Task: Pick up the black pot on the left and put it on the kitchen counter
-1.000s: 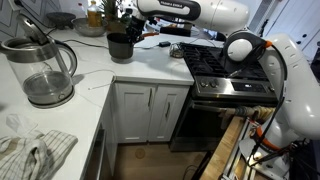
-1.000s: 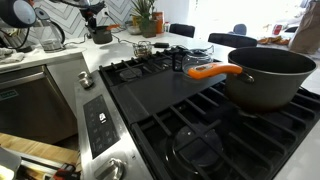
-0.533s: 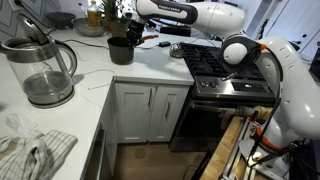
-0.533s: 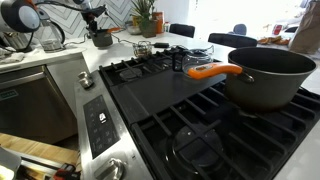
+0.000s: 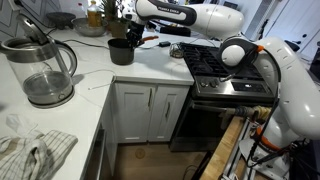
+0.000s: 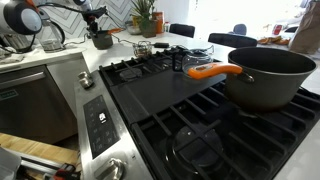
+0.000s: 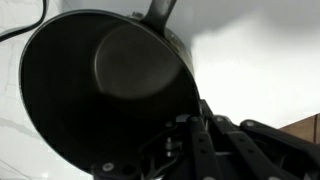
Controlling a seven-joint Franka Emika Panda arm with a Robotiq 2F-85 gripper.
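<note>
The small black pot [image 5: 121, 50] stands on or just above the white kitchen counter [image 5: 95, 78], left of the stove; I cannot tell if it touches. It also shows far back in an exterior view [image 6: 102, 38]. My gripper [image 5: 131, 33] comes down from above onto its right rim, and appears in an exterior view [image 6: 95, 20] too. In the wrist view the pot's dark inside [image 7: 100, 80] fills the left. My gripper [image 7: 205, 122] sits at its rim, shut on it.
A clear glass kettle [image 5: 42, 70] stands at the counter's near left, with a crumpled cloth [image 5: 35, 155] in front. The black gas stove [image 5: 225, 65] is to the right. A larger dark pot with an orange handle [image 6: 265, 75] sits on it. Bottles and a plant [image 6: 147, 15] stand behind.
The pot and my gripper have come down a little toward the counter over the last second. Since half a second ago they have sunk very slightly.
</note>
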